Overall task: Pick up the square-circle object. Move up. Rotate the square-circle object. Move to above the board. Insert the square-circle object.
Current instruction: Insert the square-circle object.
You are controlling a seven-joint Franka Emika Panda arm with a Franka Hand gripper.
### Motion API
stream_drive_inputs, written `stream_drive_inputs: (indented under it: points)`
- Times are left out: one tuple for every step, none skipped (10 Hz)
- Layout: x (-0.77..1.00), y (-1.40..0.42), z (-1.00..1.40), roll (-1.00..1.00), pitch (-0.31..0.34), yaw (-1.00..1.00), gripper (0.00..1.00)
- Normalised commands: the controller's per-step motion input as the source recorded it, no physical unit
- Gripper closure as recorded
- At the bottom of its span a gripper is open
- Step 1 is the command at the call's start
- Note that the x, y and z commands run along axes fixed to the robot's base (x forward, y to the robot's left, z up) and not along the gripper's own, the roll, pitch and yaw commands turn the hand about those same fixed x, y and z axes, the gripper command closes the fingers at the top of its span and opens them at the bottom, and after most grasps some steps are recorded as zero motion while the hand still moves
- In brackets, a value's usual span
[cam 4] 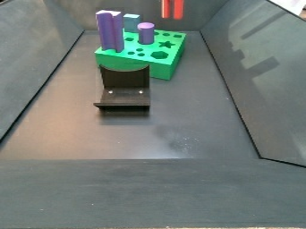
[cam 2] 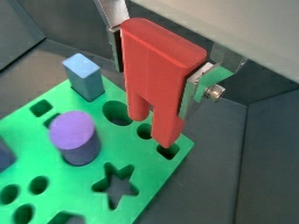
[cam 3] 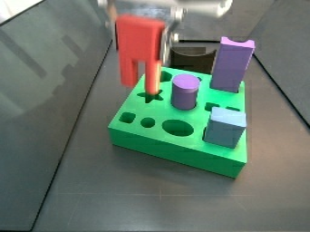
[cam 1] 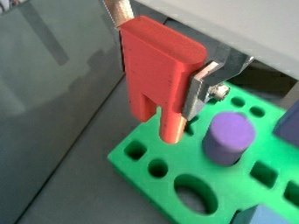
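The square-circle object is a red block with two prongs of equal length pointing down. My gripper is shut on it, a silver finger pressed to each side. It hangs upright over the board, a green block with shaped holes. Both prongs' tips are in the air, well above the board's holes. In both side views the red object stands above the board; the gripper is blurred.
A purple cylinder, a tall purple notched block and a light blue block stand in the board. The fixture stands on the floor next to the board. Dark walls enclose the floor.
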Motion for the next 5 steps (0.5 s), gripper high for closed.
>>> stream_drive_inputs:
  points:
    - [0.00, -0.33, -0.69, -0.02, -0.266, 0.11, 1.00]
    - [0.00, -0.23, -0.75, 0.03, -0.253, 0.06, 1.00]
    - [0.19, -0.14, -0.72, 0.17, -0.104, 0.01, 1.00]
    - [0.06, 0.00, -0.45, 0.29, 0.000, 0.07, 1.00]
    - [0.00, 0.04, -0.49, 0.21, -0.043, 0.09, 1.00]
